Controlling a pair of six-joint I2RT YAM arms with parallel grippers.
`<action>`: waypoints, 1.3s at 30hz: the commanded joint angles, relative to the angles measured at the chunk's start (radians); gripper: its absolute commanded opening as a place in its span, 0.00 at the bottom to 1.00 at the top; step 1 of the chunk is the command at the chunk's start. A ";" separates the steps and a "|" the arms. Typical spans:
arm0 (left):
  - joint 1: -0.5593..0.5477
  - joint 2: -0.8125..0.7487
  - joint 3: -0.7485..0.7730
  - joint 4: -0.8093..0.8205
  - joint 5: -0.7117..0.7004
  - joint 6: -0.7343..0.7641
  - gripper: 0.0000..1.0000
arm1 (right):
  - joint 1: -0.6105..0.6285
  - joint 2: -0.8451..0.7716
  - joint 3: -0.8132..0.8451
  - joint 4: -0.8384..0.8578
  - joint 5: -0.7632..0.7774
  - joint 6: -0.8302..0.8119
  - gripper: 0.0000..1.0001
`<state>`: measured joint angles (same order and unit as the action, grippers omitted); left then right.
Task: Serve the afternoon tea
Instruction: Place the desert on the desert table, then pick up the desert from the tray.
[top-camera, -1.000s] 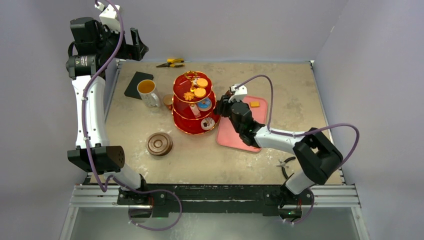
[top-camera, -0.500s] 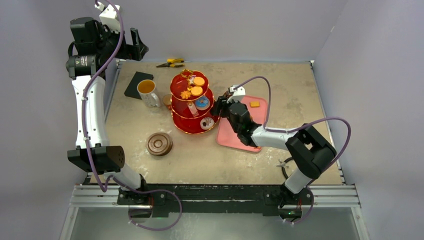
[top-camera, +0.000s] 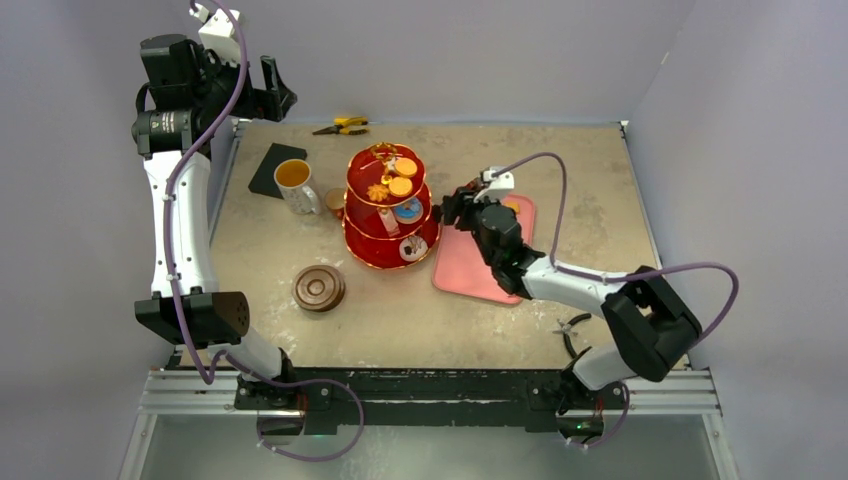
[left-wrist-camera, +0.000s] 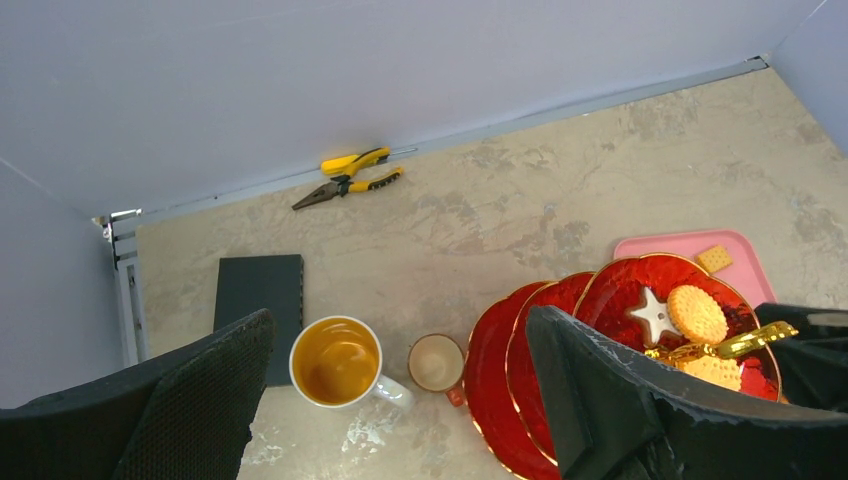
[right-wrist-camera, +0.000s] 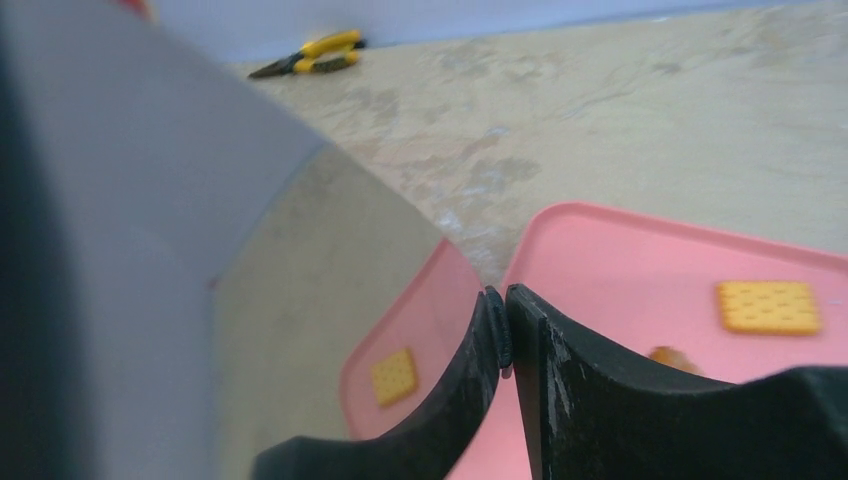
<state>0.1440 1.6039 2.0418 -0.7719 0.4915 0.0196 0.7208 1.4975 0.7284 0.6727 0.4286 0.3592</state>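
Right claw (top-camera: 452, 207): well above the pink tray (top-camera: 470, 270). One black finger (right-wrist-camera: 620, 400) shows against a blurred shiny surface. Can't tell how far open, nothing seen held. Red three-tier stand (top-camera: 390, 205) sits just left of it, upright, biscuits on its tiers. Square biscuit (right-wrist-camera: 767, 306) lies on the tray to the claw's right.

Left claw (left-wrist-camera: 400, 330): spread wide, empty, high over the counter (top-camera: 560, 170) at the far-left corner. Below it is the white mug (left-wrist-camera: 338, 362) of tea, with the copper cup (left-wrist-camera: 436, 362) just beside; the stand is right of those. Saucers (top-camera: 319, 287) are stacked nearer the bases, apart.
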 joint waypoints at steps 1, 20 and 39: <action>0.011 -0.028 0.028 0.017 0.021 -0.004 0.96 | -0.102 -0.077 -0.017 -0.039 0.055 0.016 0.61; 0.011 -0.023 0.039 0.016 0.021 0.004 0.96 | -0.352 0.053 0.014 -0.007 0.185 -0.002 0.64; 0.011 -0.010 0.056 0.009 0.016 0.008 0.96 | -0.360 0.190 0.012 0.149 0.137 0.018 0.64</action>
<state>0.1440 1.6039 2.0575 -0.7757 0.4946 0.0200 0.3653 1.6779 0.7139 0.7364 0.5671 0.3611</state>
